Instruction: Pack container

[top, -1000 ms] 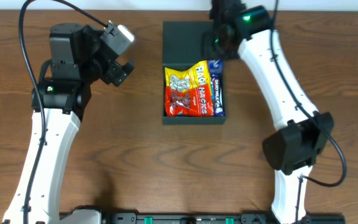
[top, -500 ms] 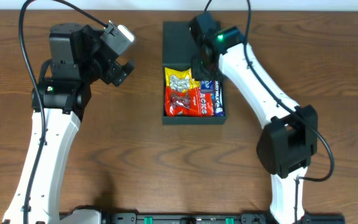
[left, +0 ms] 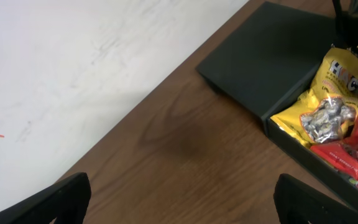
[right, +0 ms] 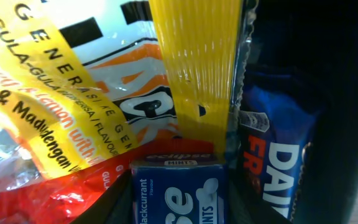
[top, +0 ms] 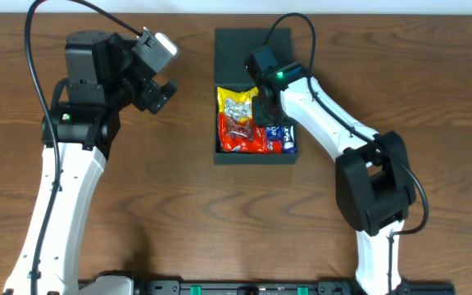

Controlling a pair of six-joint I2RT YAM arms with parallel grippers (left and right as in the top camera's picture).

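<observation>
Mints box (right: 176, 190): small and blue, it says "eclipse MINTS" and "Blackcurrant".
Sweets bags (right: 73, 112): one yellow and one red, the yellow one says "GULA-GULA" and "FLAVOUR".
Chocolate wrapper (right: 278, 162): blue, only "DAI" and "FR" can be read.
Right end effector (top: 265, 105): partly closed, gripping the mints box just above the sweets bags, over the container.
Left end effector (left: 185, 205): spread wide, holding nothing, touching nothing.
Container (top: 255, 158): on the tabletop (top: 179, 205), at the far middle between the two arms.
Lid (top: 238, 53): open, lying flat on the far side.
Long way: runs from near to far.
</observation>
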